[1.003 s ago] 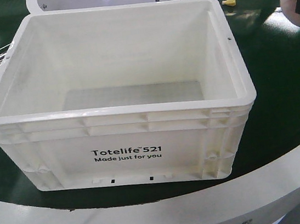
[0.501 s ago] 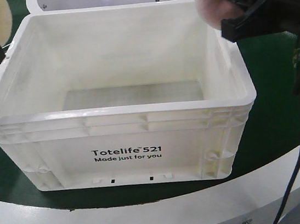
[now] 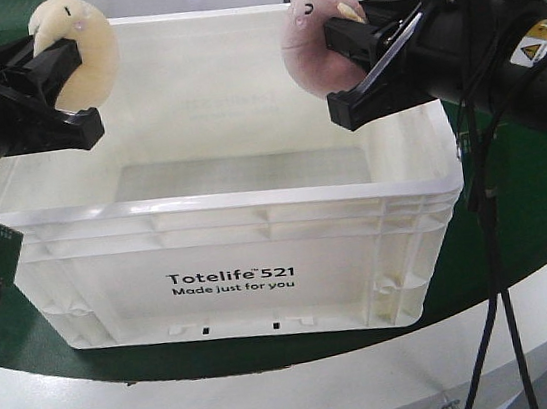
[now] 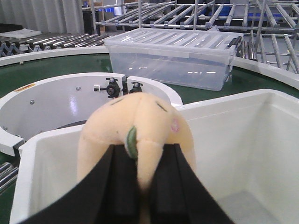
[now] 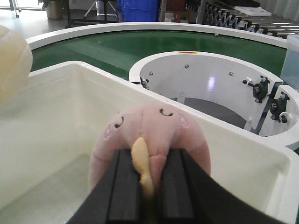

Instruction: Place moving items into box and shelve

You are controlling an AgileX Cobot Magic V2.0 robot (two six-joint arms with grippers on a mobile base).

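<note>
The white box [image 3: 223, 203], printed "Totelife 521", stands on the green belt with nothing on its floor. My left gripper [image 3: 75, 89] is shut on the cream-yellow toy [image 3: 81, 43], one of the moving items, held above the box's left rim. In the left wrist view the left gripper [image 4: 142, 154] pinches that toy [image 4: 140, 116] by its green-marked seam. My right gripper [image 3: 346, 69] is shut on the pinkish-brown toy [image 3: 313, 43] above the box's right side. The right wrist view shows the right gripper [image 5: 149, 161] clamping that toy [image 5: 149, 126] at its yellow strip.
A clear lidded bin [image 4: 173, 56] sits on the belt behind the box. A white round hub [image 5: 210, 88] with black fittings lies just beyond the box's far wall. Black cables [image 3: 485, 237] hang from the right arm. Metal roller racks [image 4: 187, 14] stand in the background.
Both arms came in from the sides carrying their toys. They now hover over the box's left and right rims, further inward than half a second ago.
</note>
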